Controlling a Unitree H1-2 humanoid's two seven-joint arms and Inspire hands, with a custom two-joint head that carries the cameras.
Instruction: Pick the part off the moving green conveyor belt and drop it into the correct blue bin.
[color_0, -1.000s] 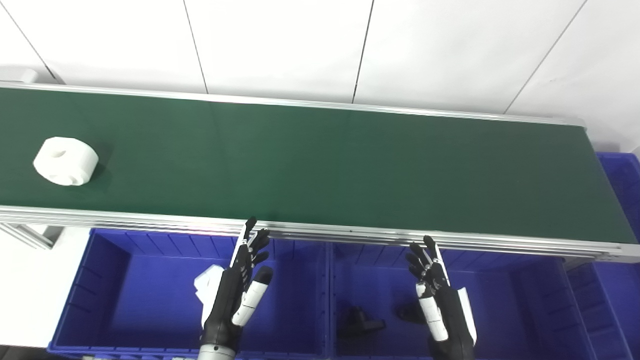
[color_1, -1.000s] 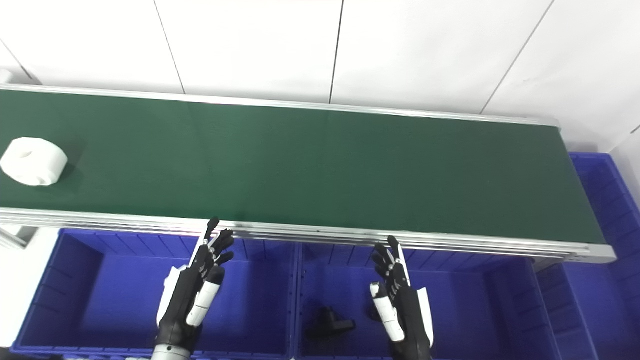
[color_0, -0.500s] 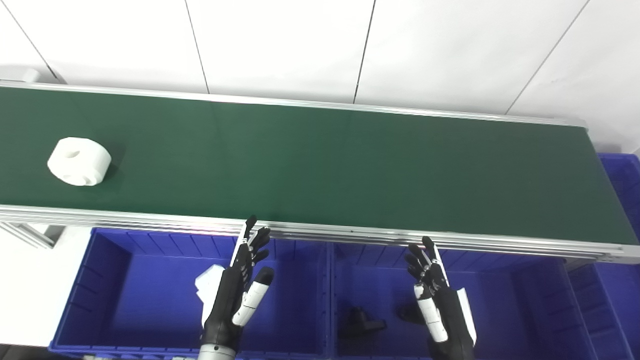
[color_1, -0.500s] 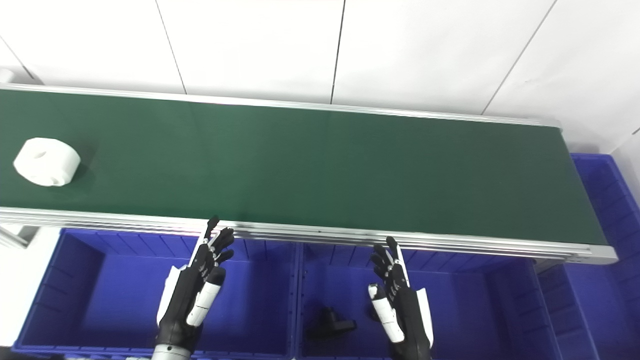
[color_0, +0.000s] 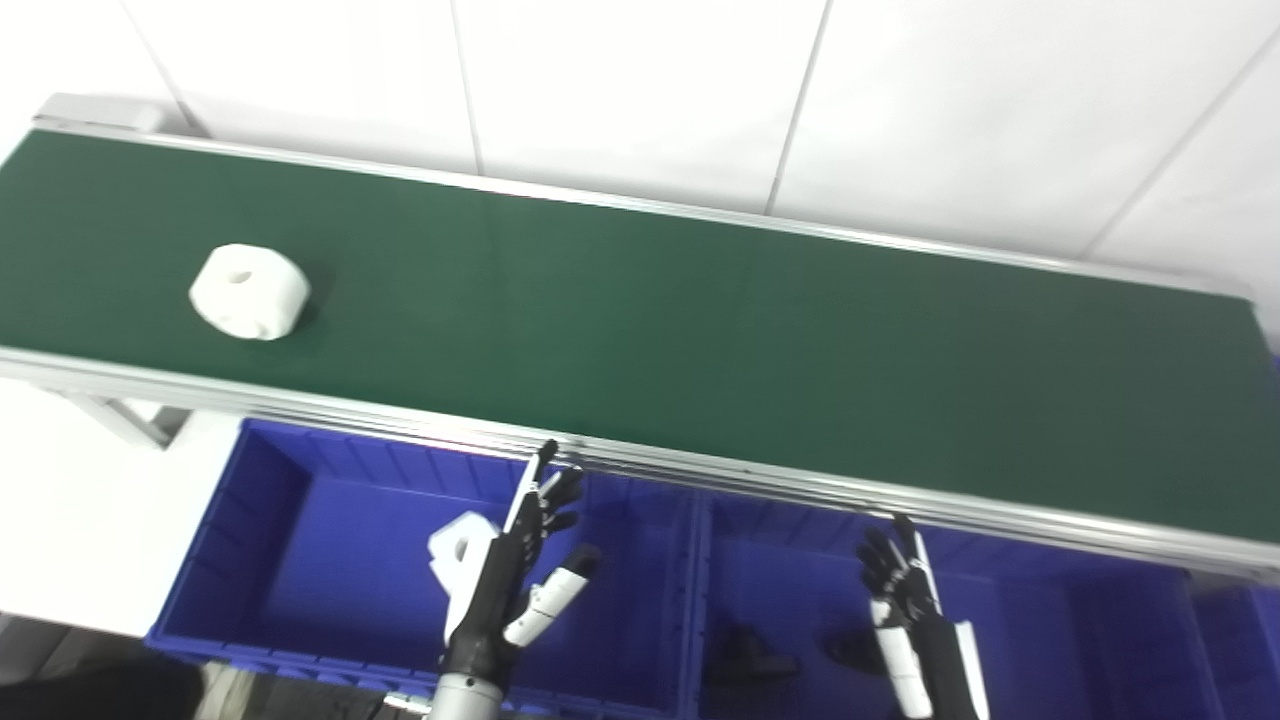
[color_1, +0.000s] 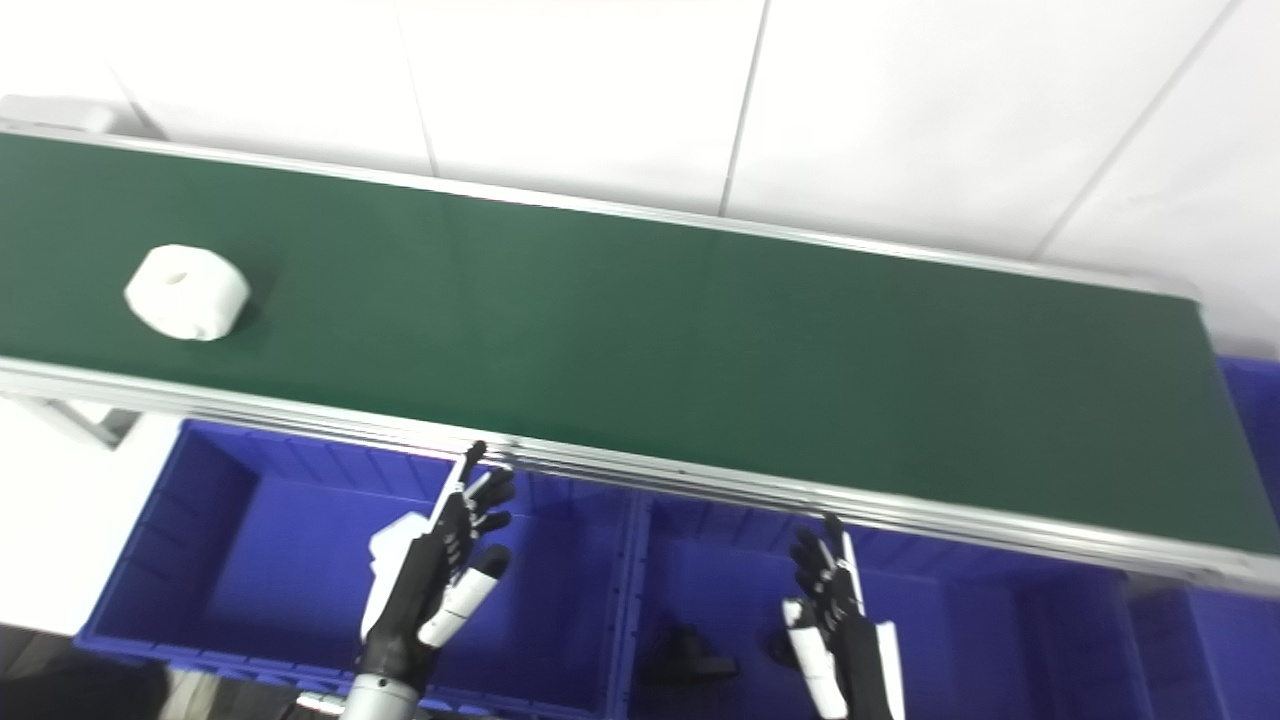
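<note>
A long green conveyor belt (color_0: 700, 330) is being shown running from left to right across the scene, with a white tiled wall behind it. At the far left of the belt, a white part (color_0: 249, 291), rounded with a hole in its top, is lying on the green surface, well apart from both hands.

Below the near edge of the belt, a left blue bin (color_0: 330, 560) is being seen; a white part (color_0: 458, 540) is lying inside it, partly hidden by the left hand (color_0: 510, 590). This hand is being held empty above the bin, fingers spread and pointing toward the belt. Next, a right blue bin (color_0: 1060, 640) is being seen, with dark parts (color_0: 745, 660) on its floor. The right hand (color_0: 915, 640) is being held over it, also empty with fingers apart.

The step in hand is judged to be waiting for the part. It would best be met by the left hand, reached ahead of the part's path with fingers kept wide, then closed across its rounded sides. The left bin is judged the likely match, since white is already lying there.

In the left eye view the hole in the bin's white part is being shown; in the right eye view it is hidden.
</note>
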